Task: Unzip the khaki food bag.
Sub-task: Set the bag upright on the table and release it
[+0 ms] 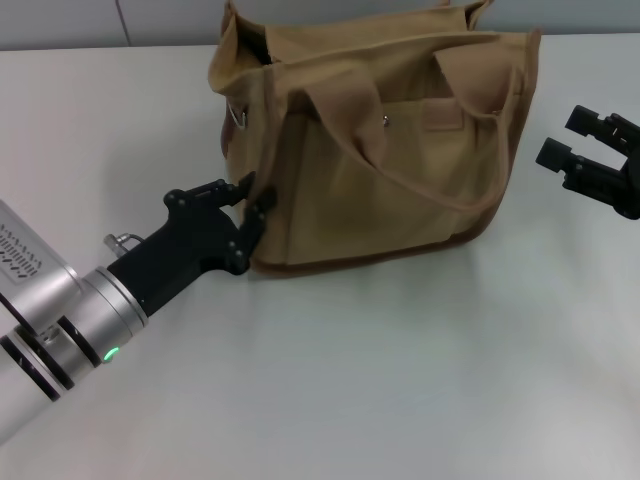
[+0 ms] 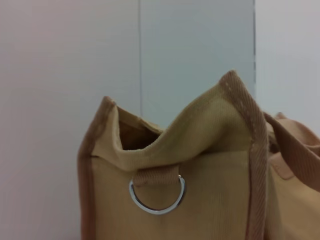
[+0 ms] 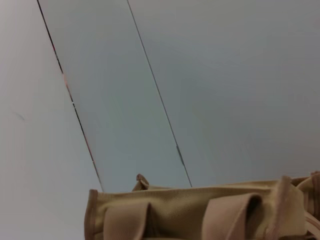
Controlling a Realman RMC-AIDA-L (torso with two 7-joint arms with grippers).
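Observation:
The khaki food bag (image 1: 380, 170) stands upright at the back middle of the white table, one loop handle drooping over the front pocket. My left gripper (image 1: 255, 200) is closing at the bag's left end, low down, with its fingertips against the brown edge trim. The left wrist view shows that end of the bag (image 2: 200, 190) with a metal D-ring (image 2: 156, 195) and the top sagging open. My right gripper (image 1: 572, 138) is open and empty, to the right of the bag and apart from it. The right wrist view shows the bag's top (image 3: 190, 210). The zipper is not clearly visible.
A small metal clip (image 1: 124, 242) is fixed to my left arm. A grey wall (image 1: 150, 20) runs behind the bag.

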